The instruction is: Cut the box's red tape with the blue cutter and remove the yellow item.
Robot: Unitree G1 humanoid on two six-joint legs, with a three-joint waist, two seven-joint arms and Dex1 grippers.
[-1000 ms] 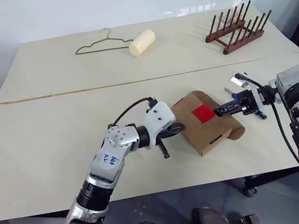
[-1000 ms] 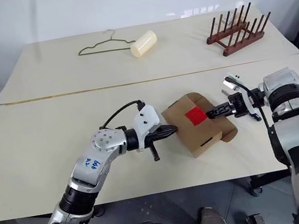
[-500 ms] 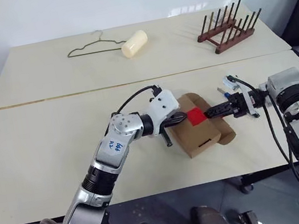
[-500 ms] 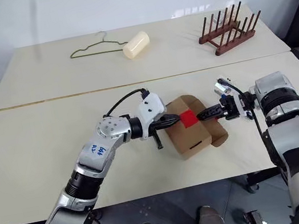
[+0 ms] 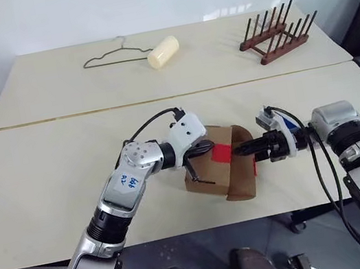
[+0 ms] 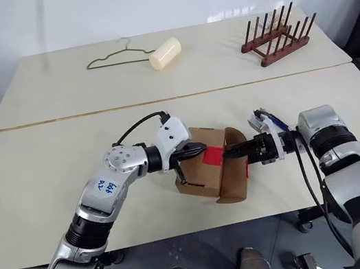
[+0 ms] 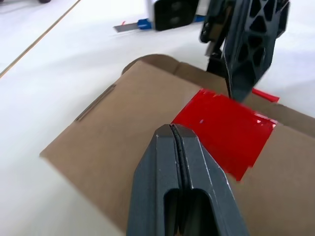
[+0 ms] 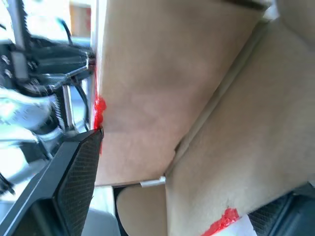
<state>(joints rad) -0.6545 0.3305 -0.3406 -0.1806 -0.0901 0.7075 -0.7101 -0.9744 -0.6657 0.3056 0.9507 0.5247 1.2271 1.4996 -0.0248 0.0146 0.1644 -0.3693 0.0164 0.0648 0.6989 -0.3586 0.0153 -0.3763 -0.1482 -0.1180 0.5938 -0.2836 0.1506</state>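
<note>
Pinning the box [image 5: 215, 170] steady with clenched left jaws [image 5: 208, 147], right jaws [image 5: 240, 150] spread around the loosened flap [image 5: 243, 173] to lift it.

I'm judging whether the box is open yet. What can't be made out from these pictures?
- The box's inside, and any yellow item in it: head views, hidden by its lid and raised flap.
- Whether the right gripper pinches the flap: fingertips overlap the cardboard.
- The blue cutter: left wrist view, partly covered by the right gripper.
</note>
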